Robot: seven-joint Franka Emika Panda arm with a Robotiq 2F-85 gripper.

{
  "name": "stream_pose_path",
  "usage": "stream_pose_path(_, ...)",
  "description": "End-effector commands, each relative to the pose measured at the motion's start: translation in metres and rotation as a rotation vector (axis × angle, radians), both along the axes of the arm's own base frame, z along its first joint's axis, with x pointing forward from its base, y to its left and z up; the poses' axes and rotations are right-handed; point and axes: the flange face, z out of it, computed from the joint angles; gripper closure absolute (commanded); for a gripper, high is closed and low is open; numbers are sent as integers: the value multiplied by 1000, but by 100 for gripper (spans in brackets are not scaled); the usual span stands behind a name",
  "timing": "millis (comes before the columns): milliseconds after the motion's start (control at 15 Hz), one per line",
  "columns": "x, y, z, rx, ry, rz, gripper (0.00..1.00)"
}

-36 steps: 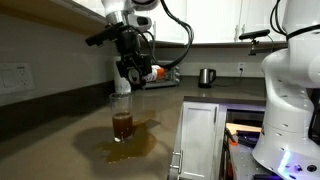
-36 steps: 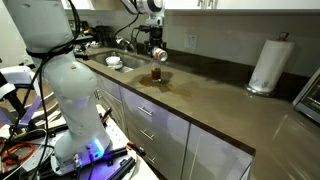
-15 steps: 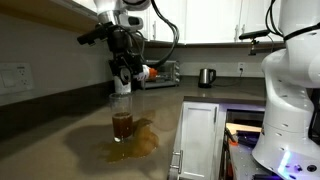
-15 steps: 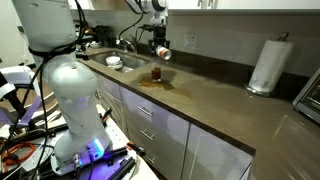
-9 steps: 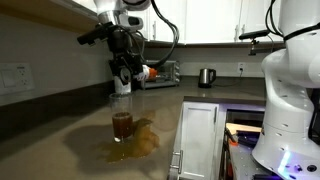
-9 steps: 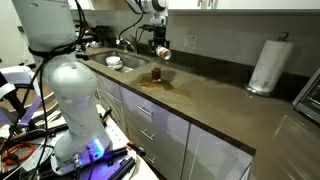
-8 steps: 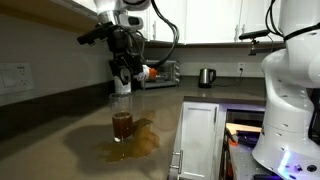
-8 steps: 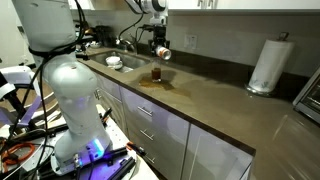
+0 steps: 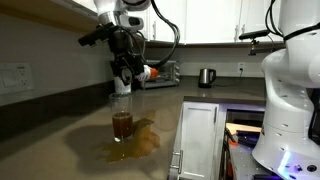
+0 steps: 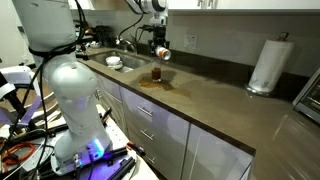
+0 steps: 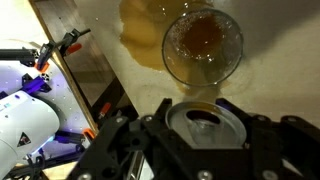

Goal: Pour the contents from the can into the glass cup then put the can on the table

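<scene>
The long grey-brown matte tabletop is running wide and bare toward the white paper towel roll, giving open room on that side. A brown puddle is lying around the glass's base and reaching toward the front edge. The black two-fingered hand is hanging over it, pinching the can from both sides. The tall clear glass cup, partly filled with brown liquid, is standing upright in the puddle below the hand. The small white and orange-red can is sitting clear above the rim. In the wrist view its silver top is showing just beside the glass rim.
</scene>
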Motion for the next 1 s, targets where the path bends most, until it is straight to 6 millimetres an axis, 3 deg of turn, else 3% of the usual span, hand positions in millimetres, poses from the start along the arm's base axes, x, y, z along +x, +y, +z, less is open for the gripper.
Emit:
stream_pose_path(0, -8, 3, 4, -30, 21, -24, 75)
stream_pose_path(67, -9, 3, 4, -27, 15, -23, 75)
stream_pose_path(133, -3, 2, -1, -9, 19, -8, 50)
stream_pose_path(400, -4, 3, 0, -9, 18, -8, 50)
stream_pose_path(467, -5, 1, -1, -5, 8, -9, 75)
stream_pose_path(733, -8, -3, -6, 16, -34, -11, 75)
stream_pose_path(800, -2, 1, -8, 1, -11, -12, 50)
stream_pose_path(933, -3, 0, -11, 2, -14, -12, 50)
